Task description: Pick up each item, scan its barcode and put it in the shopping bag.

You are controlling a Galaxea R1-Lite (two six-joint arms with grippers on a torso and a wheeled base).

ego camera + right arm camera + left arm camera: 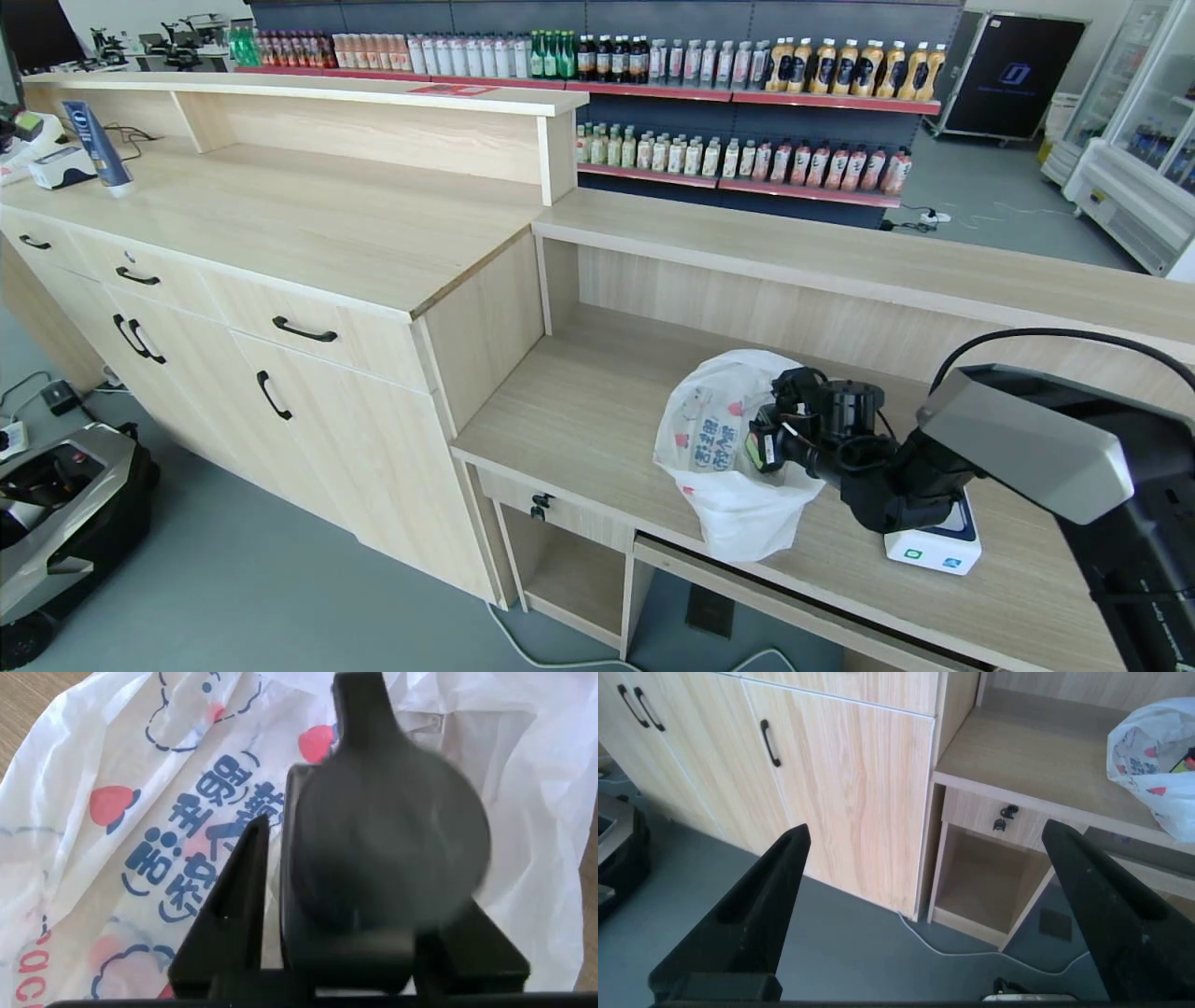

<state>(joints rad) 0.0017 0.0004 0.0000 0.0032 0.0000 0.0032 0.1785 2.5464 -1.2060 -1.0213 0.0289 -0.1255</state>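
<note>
Bagging looks like the step in hand; right end effector (pixel 770 446) hangs just over the mouth of the shopping bag (pixel 719 485), opening to let go of a dark item (pixel 383 859), round and blurred in the wrist view, with a flash of green and yellow label at its end in the head view; bag stands slumped on the low counter (pixel 579 411), close to the front edge, with a white box (pixel 934 549), likely the scanner, just beside it under the arm; to do this well I'd let the item go inside the rim, keep it centred over the opening, and pull out without snagging the thin plastic, since the bag could tip or slide toward the edge; left end effector (pixel 924 831) is spread wide, out over the floor by the cabinet doors (pixel 850 793); writing: blue printed characters and red shapes on the bag, and no barcode I can make out on the item
</note>
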